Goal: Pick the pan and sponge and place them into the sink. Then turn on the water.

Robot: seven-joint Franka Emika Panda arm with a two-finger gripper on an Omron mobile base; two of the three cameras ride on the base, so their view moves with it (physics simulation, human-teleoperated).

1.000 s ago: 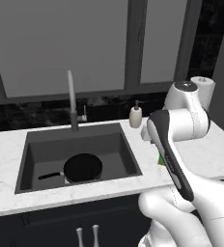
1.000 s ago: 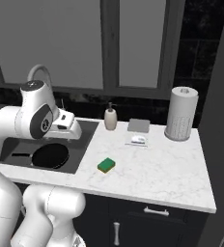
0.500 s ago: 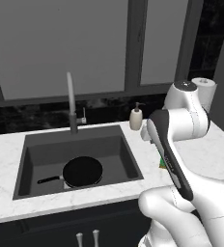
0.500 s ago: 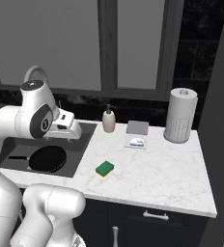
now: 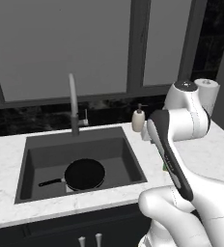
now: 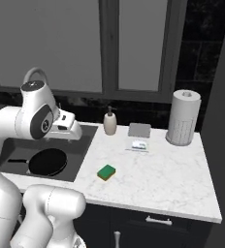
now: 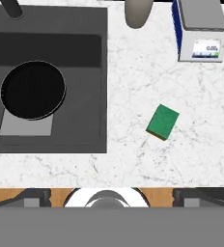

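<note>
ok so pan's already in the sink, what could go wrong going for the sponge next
1. The sponge is small, low and lies turned at an angle on the counter; the pincer's fingers may need turning to match, or they could push it instead of gripping.
2. It sits near the counter's front edge, so a nudge might slide it off.
3. The pan covers much of the sink floor, so the dropped sponge would likely land on it.

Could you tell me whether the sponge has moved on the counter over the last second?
No. The sponge lies in the same spot, right of the sink.
</note>
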